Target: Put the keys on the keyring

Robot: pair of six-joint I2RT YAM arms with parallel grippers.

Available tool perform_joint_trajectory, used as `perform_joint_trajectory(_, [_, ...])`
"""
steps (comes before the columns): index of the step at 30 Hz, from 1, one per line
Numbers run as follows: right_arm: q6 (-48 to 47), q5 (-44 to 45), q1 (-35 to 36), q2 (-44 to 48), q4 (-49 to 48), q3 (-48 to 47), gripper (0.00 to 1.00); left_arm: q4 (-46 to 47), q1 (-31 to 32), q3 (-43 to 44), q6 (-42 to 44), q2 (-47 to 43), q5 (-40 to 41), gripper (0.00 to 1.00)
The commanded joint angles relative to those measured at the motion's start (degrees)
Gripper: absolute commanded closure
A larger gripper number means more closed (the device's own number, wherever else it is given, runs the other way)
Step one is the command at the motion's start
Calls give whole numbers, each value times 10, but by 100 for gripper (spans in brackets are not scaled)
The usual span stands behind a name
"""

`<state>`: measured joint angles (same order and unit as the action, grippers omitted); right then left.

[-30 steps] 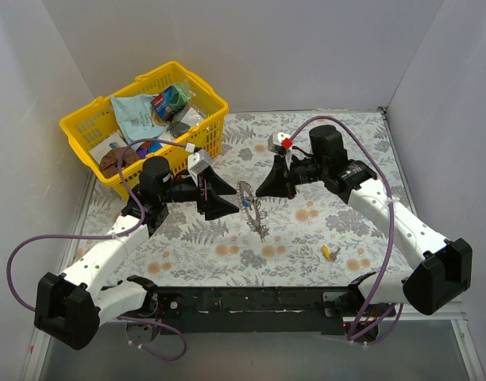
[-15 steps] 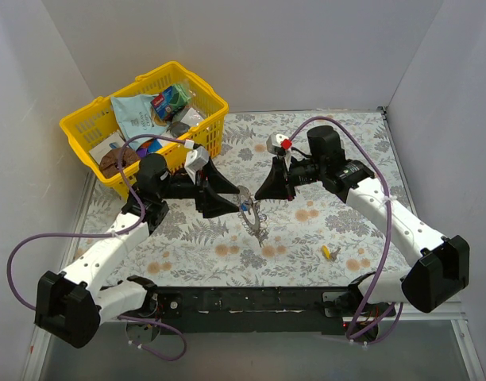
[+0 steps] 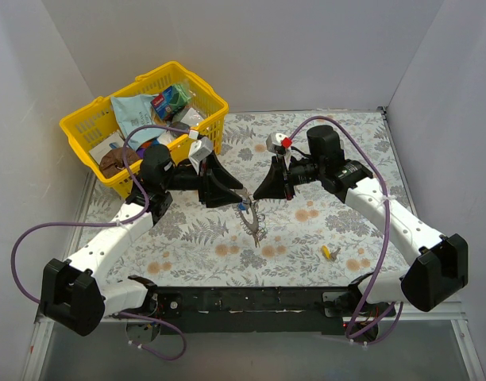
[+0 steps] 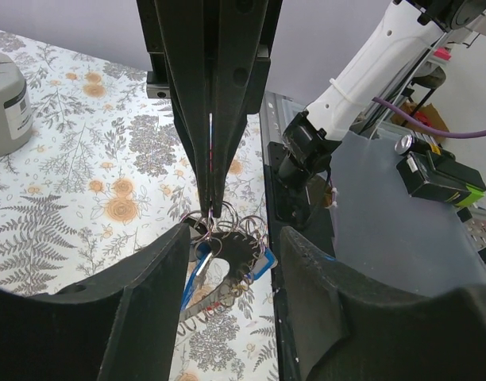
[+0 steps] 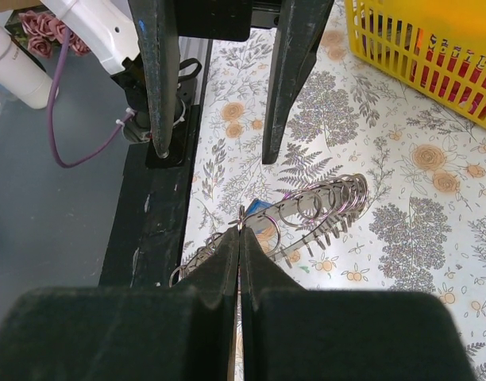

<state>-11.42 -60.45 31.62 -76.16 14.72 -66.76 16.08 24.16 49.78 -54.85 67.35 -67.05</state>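
Note:
The silver keyring [image 3: 252, 222] with its jagged rim and small wire loops hangs tilted above the mat between my grippers. A blue-headed key [image 4: 197, 271] hangs on it. My right gripper [image 3: 260, 194] is shut; in the right wrist view [image 5: 240, 232] its tips pinch a small loop on the keyring [image 5: 322, 208]. My left gripper [image 3: 232, 192] is open, and in the left wrist view [image 4: 231, 238] its fingers stand either side of the keyring [image 4: 231, 252] without touching it. A yellow-headed key [image 3: 325, 252] and a small silver key [image 3: 336, 255] lie loose at the front right.
A yellow basket [image 3: 82, 125] full of packets stands at the back left, close behind the left arm. A grey cylindrical roll [image 4: 1, 99] stands on the floral mat [image 3: 346, 139]. White walls close in three sides.
My left gripper has risen a little and partly closed, its fingers still either side of the keyring. The right gripper stays shut in about the same place.

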Motion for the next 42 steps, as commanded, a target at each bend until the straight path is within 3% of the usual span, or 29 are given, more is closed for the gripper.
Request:
perform_joint_trajectory(1, [12, -25, 3, 4, -42, 0, 99, -3, -1, 23, 8, -2, -6, 53])
perform_joint_trajectory(19, [49, 38, 3, -4, -78, 51, 99, -81, 8, 13, 34, -8, 20, 54])
perform_joint_trajectory(27, [131, 174, 2, 9, -134, 104, 99, -115, 11, 4, 48, -21, 35, 53])
perform_joint_trajectory(42, [220, 281, 4, -7, -174, 151, 99, -157, 34, -35, 34, 12, 61, 61])
